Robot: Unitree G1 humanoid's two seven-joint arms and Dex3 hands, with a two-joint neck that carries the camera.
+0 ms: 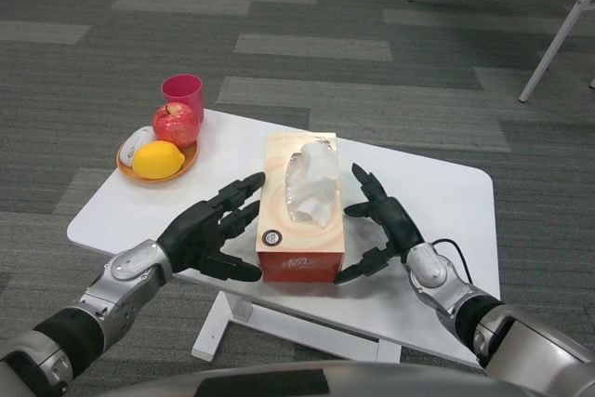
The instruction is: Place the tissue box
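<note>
With the tissue box (299, 209) lying lengthwise away from me, I see my spread left hand (209, 230) and right hand (383, 223) flanking its long sides, equally near.

One tissue box (300, 208), cup (183, 95), plate (125, 163), apple (176, 124), lemon (158, 160).

Colour key. My left hand (206, 231) and right hand (383, 220) are black throughout, fingers (244, 191) included, on silver forearms (112, 290). The box (299, 206) between them is orange and cream with a pale swirl pattern, a dark round mark near its front corner and a red-orange front face; its tissue (311, 183) is white. The counter (428, 202) is white. The plate (156, 170) is orange, bearing a yellow lemon (158, 159), a red apple (176, 123) with pale streaks, and a white object (138, 140). The cup (183, 94) is pink-red. The floor (307, 44) is grey carpet in lighter and darker bands.
</note>
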